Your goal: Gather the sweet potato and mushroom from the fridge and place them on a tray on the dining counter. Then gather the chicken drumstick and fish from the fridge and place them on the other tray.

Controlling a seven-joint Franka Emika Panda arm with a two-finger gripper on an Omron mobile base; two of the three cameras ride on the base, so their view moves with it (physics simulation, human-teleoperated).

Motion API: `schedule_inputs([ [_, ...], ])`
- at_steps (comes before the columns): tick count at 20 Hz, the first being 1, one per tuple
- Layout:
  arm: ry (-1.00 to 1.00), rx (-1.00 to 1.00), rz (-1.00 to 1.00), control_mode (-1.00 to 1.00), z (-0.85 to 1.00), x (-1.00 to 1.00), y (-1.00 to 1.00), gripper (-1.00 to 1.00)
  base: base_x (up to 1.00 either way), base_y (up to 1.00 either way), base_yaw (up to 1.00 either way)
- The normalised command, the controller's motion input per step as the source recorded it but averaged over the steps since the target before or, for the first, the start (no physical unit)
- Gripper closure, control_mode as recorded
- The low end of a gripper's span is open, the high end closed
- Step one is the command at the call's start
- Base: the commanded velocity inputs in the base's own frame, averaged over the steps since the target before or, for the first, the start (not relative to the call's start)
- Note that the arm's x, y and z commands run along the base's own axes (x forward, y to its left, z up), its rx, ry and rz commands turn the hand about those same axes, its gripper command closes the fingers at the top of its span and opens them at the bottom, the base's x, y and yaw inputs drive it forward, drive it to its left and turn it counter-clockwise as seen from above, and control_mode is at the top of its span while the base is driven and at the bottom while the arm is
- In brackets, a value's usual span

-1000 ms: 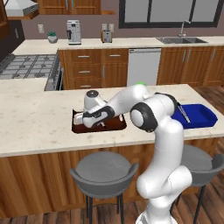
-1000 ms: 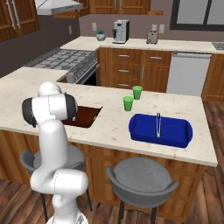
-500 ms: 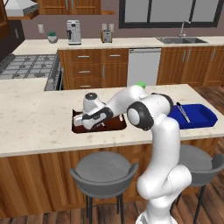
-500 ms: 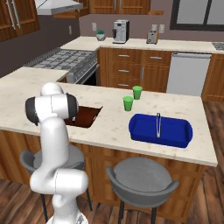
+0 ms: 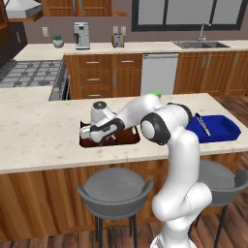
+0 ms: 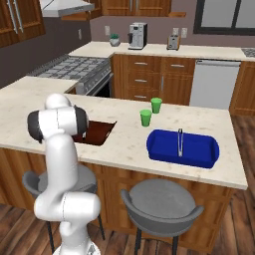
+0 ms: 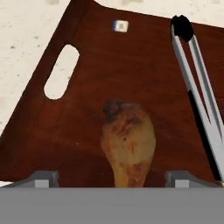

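The jaws [image 7: 111,179] stand wide apart in the hand view, one tip on each side of the chicken drumstick [image 7: 127,142], and neither tip touches it. The drumstick lies flat on the dark brown tray [image 7: 113,78], thick end away from the hand and thin end pointing between the tips. Metal tongs [image 7: 199,94] lie across the middle of the same tray, well clear of the drumstick. A slot handle [image 7: 61,72] is cut through the tray near one edge, and a small pale cube [image 7: 120,26] sits near the far side.

In the left base view the white arm [image 5: 160,126] reaches across the pale bench [image 5: 43,140], and its hand hangs low over the brown tray [image 5: 87,143]. A blue tray [image 5: 218,130] sits on the bench at the arm's other side, with a thin grey tool lying in it. In the right base view two green cups [image 6: 151,111] stand on the bench beyond the blue tray [image 6: 182,149]. Grey stools [image 6: 162,204] stand in front of the bench.
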Motion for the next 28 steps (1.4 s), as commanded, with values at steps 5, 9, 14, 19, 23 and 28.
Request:
schedule_inputs([
  [5,-0.02,0.01,0.00,-1.00,0.62,-0.45,0.00,-1.00,0.00,0.00,0.00],
  [9,-0.06,0.05,0.00,-1.00,0.60,-0.80,-0.04,-1.00,0.00,0.00,0.00],
  [14,-0.11,0.13,0.00,-1.00,0.58,-1.00,-0.36,-1.00,0.00,0.00,0.00],
  [19,-0.11,0.10,0.00,-1.00,0.76,-1.00,-0.49,-1.00,0.00,0.00,0.00],
  [23,-0.13,0.08,0.00,-1.00,0.87,-1.00,-0.61,-1.00,0.00,0.00,0.00],
  [28,-0.10,0.07,0.00,-1.00,0.85,-1.00,-0.46,-1.00,0.00,0.00,0.00],
])
